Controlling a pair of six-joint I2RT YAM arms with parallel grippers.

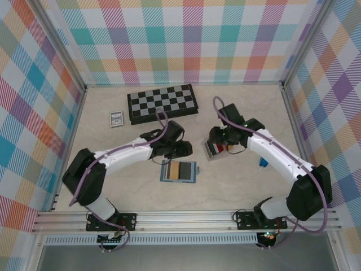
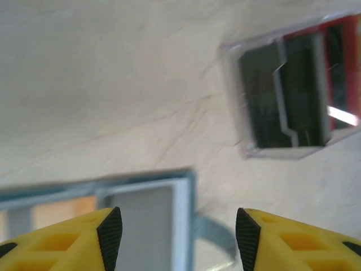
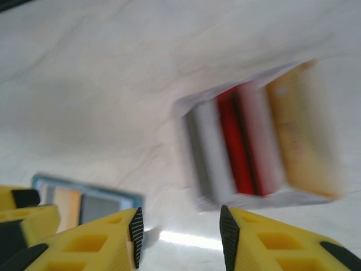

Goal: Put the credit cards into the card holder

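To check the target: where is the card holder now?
Top view: the card holder lies open near the centre of the table, on the near side of the left end effector, left of the small box.

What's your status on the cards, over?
Left gripper open, empty, beside open card holder. Right gripper open, empty, facing clear box. Credit cards in box, none gripped. Nothing in the way.
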